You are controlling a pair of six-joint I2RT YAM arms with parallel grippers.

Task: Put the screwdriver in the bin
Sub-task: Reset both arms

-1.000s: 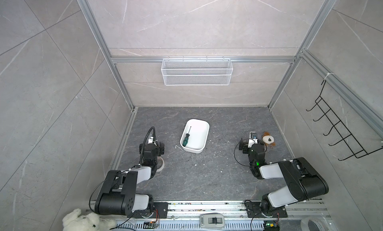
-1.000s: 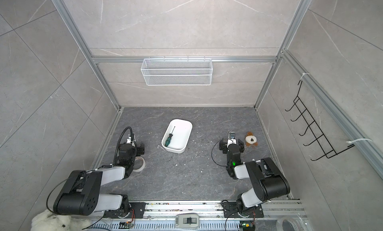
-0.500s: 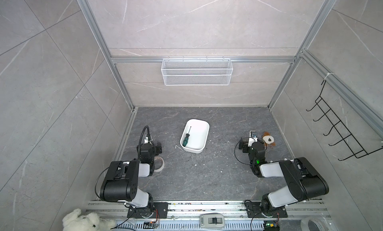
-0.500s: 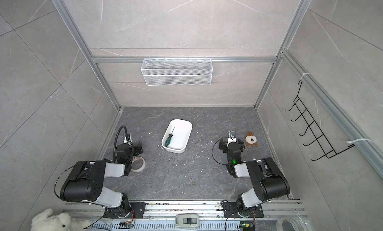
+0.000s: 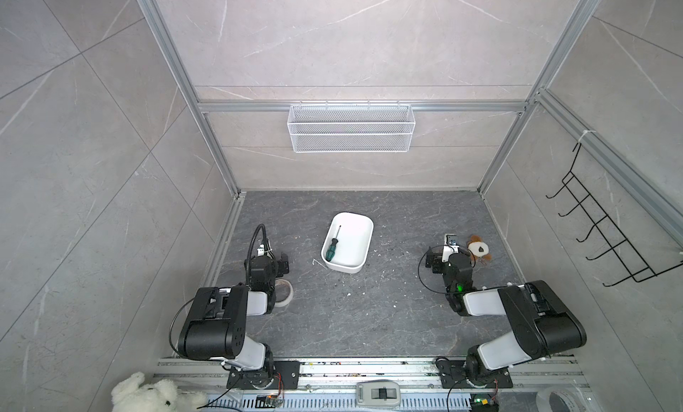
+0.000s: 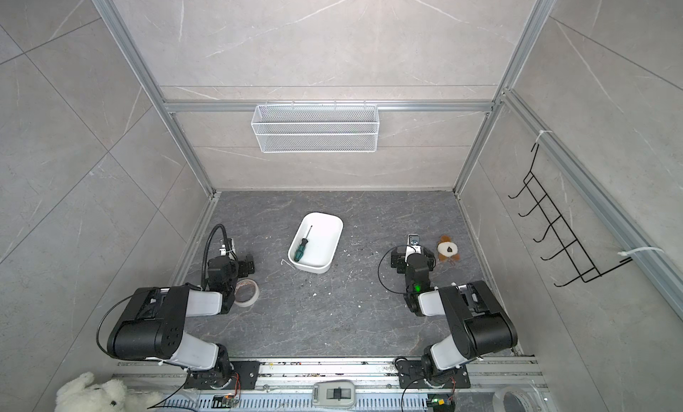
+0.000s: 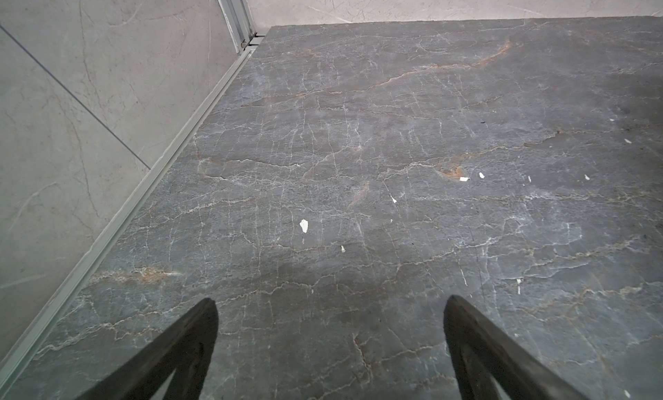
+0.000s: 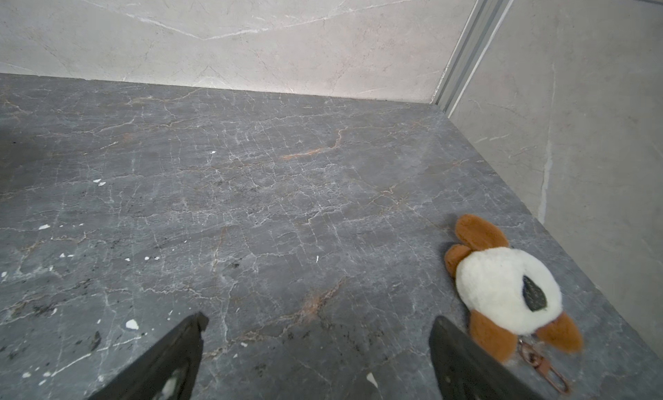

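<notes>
While both arms sit folded low near the front rail, the screwdriver [image 5: 333,244] lies flat inside the bin [image 5: 364,229], green-and-black handle toward the front wall, thin shaft pointing to the back; seen likewise in both top views [image 6: 304,248].

Item: bin [image 6: 334,232], white tub, mid-floor, between the two arms, touched by neither.

Item: left gripper [image 7: 330,330], jaws spread wide over bare grey stone floor [image 7: 394,129], holding nothing. Screwdriver well apart from it, off toward the middle.

Item: right gripper [image 8: 317,339], jaws spread wide, holding nothing, also well apart from the bin.

Item: plush toy [image 8: 509,290], brown and white, on the floor just beside one right fingertip.

Item: tape roll [image 5: 285,290], on the floor, partly under the left arm.
</notes>
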